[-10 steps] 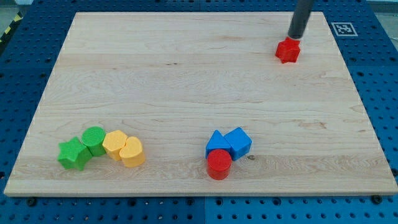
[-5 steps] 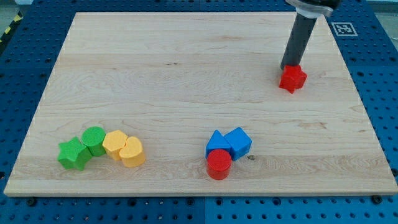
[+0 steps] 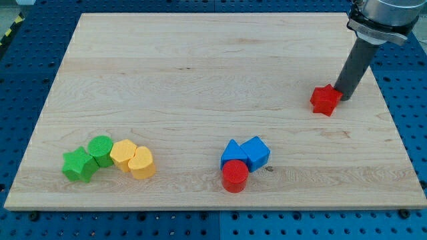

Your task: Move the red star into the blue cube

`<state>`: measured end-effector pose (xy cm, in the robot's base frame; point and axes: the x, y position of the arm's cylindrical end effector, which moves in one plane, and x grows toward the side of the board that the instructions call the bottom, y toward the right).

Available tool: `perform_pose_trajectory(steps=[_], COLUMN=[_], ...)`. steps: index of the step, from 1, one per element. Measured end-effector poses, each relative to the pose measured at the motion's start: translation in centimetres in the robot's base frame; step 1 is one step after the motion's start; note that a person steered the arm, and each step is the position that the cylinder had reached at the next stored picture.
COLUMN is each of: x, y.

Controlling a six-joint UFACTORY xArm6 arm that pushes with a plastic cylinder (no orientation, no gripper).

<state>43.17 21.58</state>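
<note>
The red star [image 3: 325, 100] lies on the wooden board [image 3: 200, 80] at the view's right, above the middle height. My tip [image 3: 343, 97] stands right against its right side, a little above it. The blue cube [image 3: 257, 153] sits near the board's bottom, left of and well below the star. It touches a second blue block [image 3: 231, 153] on its left and a red cylinder [image 3: 235, 176] below it.
At the bottom left sit a green star [image 3: 78, 165], a green cylinder [image 3: 101, 149] and two yellow blocks [image 3: 133, 159], packed in a row. A black-and-white marker [image 3: 367, 31] is at the board's top right corner.
My tip has moved down and to the right, pushing the red star the same way. It has shifted from above the star to its right side. The other blocks have not moved.
</note>
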Motion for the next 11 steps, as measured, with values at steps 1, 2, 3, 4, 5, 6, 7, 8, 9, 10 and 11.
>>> perform_pose_trajectory(steps=[1,2,3,4,5,6,7,8,9,10,11], x=[0.5,1.4,2.1,3.2,5.4,8.7,10.5,12.7,14.2,12.5,10.8], y=[-1.5,-3.7,-5.6,-7.3,-8.8,-9.1,-8.2,-7.9,-7.9,-7.9,-7.8])
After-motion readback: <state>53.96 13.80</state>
